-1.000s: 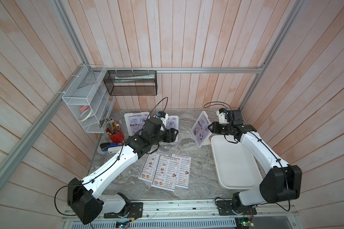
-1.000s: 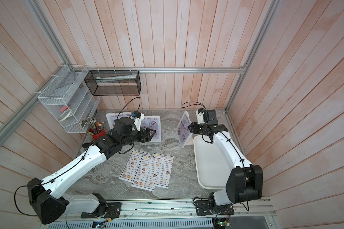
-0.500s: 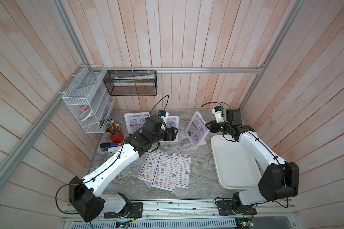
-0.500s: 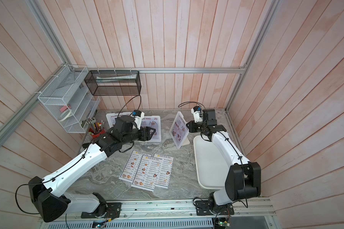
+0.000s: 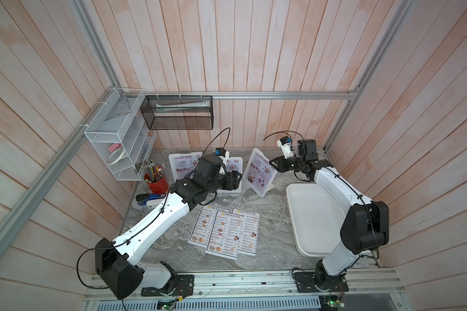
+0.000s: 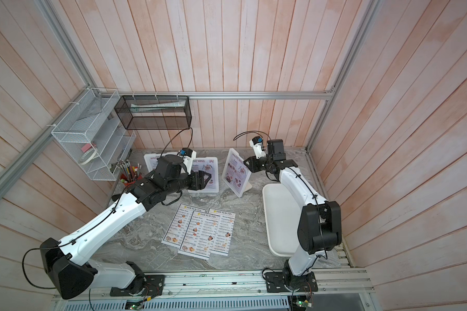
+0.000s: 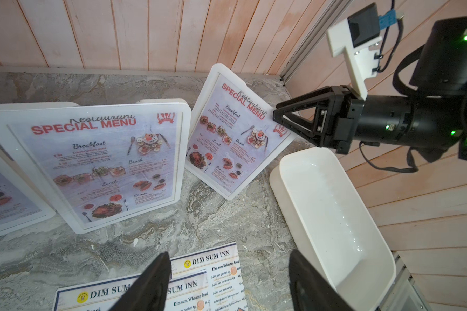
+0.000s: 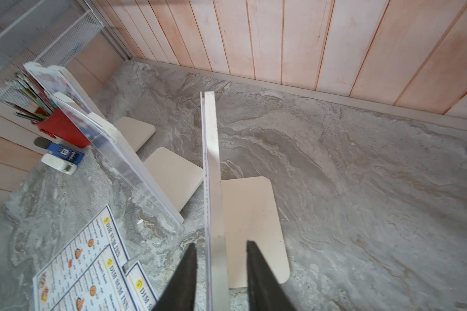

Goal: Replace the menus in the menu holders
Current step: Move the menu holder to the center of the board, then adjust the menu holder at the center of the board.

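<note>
Three white menu holders stand at the back, each with a lilac SPECIAL MENU sheet in it: the left one [image 5: 181,167], the middle one [image 7: 185,134] and the right one [image 5: 259,172], which is turned at an angle. My right gripper [image 8: 221,243] is open and straddles the right holder's top edge [image 8: 210,161], with a gap on each side. Three DIM SUM INN menus [image 5: 227,231] lie fanned flat on the table. My left gripper [image 7: 229,274] hovers open and empty above their top edges, in front of the middle holder.
A large shallow white tray [image 5: 316,215] lies at the right beside the right arm. At the left edge stand a red pencil cup [image 5: 155,183] and a blue stapler [image 5: 148,200]. A white wire shelf [image 5: 119,142] and a black mesh basket [image 5: 178,113] hang on the walls.
The right holder has slid left toward the other holders and turned more face-on, with my right gripper following at its top edge. The left arm has barely moved.
</note>
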Tool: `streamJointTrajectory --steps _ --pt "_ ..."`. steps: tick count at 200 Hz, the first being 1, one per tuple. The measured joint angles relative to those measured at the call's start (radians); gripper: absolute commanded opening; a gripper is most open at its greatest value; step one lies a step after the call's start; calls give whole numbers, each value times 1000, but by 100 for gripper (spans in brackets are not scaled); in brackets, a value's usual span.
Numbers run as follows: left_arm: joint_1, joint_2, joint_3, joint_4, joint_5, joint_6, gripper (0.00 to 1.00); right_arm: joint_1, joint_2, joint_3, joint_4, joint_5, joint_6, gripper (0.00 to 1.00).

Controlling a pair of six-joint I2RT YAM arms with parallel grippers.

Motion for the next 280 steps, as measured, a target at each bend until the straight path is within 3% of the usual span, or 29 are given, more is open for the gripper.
streamJointTrajectory --steps 47,86,113,175,280 --pt "14 -6 1 -43 -15 4 72 0 -92 -1 -45 107 106 53" --pt "58 -68 -47 -64 -14 4 72 6 -325 -241 34 179 288 53" --pt "75 -93 -83 -73 -14 4 72 55 -382 -402 131 210 396 57" --pt "77 -110 -108 -86 -16 4 72 115 -278 -518 314 324 528 60" --pt "92 -138 -122 -102 -37 2 72 -31 -53 -393 423 340 492 59"
